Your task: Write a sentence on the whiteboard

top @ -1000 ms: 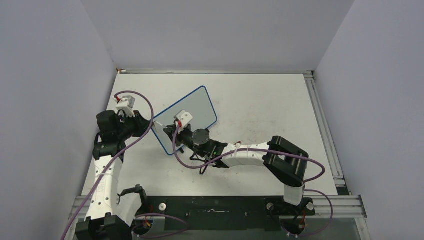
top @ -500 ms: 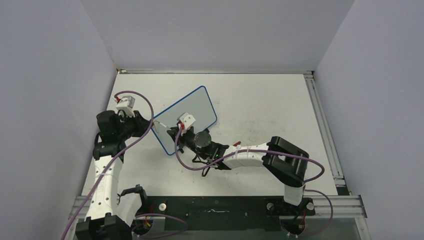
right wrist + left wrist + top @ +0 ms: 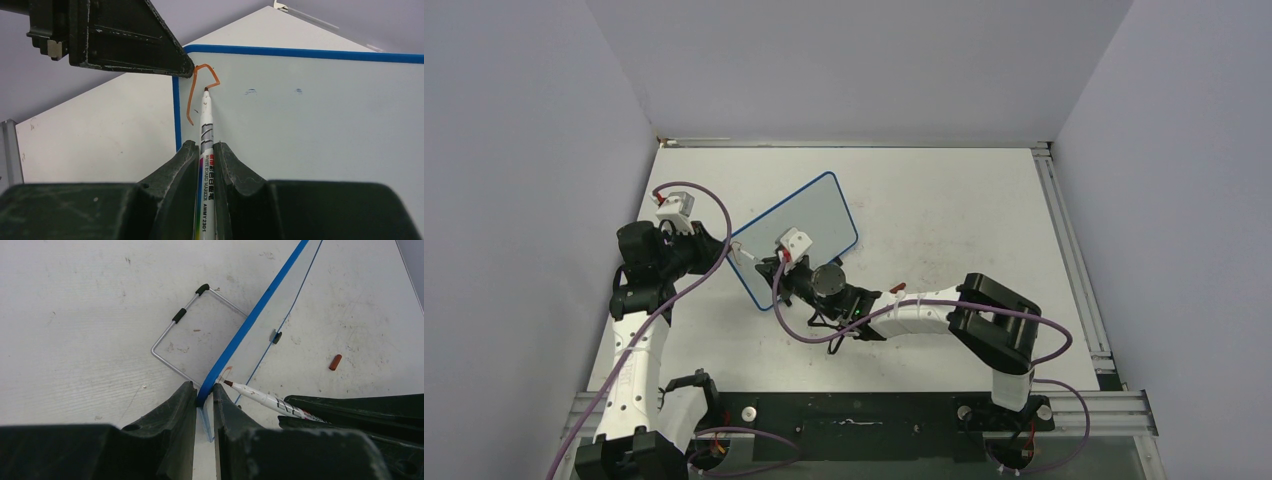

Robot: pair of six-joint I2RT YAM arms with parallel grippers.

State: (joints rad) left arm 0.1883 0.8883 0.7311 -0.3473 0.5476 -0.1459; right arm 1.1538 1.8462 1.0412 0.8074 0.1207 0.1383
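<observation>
progress: sentence (image 3: 190, 97) barely begun, 1 red stroke | left gripper (image 3: 204, 395) clamped on whiteboard (image 3: 325, 125) edge | right gripper (image 3: 205, 150) clamped on marker (image 3: 206, 130) | remaining: nearly all lettering

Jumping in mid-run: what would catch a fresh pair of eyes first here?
The blue-framed whiteboard stands propped left of centre on the table, with the left gripper clamped on its edge. The right gripper holds a marker, its tip on the board at the end of one orange-red stroke. A small red cap lies loose on the table.
</observation>
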